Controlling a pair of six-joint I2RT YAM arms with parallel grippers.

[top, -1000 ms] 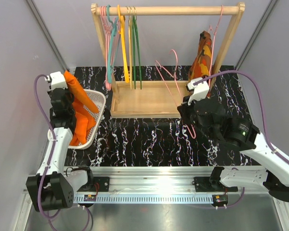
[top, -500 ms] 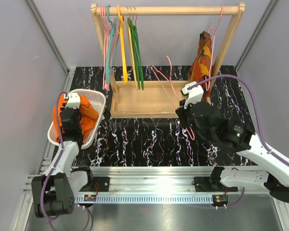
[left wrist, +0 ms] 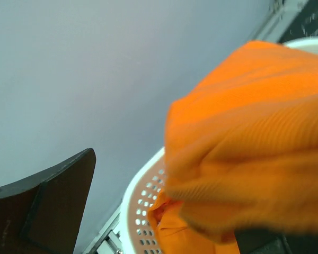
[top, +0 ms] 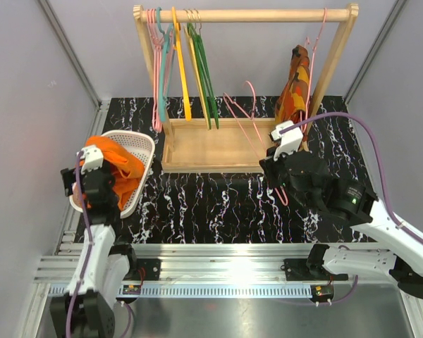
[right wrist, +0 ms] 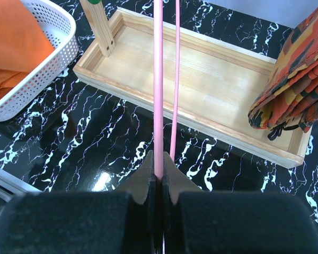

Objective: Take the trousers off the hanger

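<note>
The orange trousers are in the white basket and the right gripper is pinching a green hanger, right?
No. The hanger in the right gripper is pink, not green, as the right wrist view shows. The trousers are in the white basket.

You are working in a robot lab cell, not in a home. Plain grey walls (top: 28, 84) close it on three sides. The left arm (top: 92, 232) and right arm (top: 370, 211) are bolted to a metal rail (top: 233, 271) at the near edge of a black marbled bench (top: 211, 204). On it stand only a small wooden rack (top: 247, 14) with coloured hangers (top: 197, 63) and a white basket (top: 139, 149).
</note>
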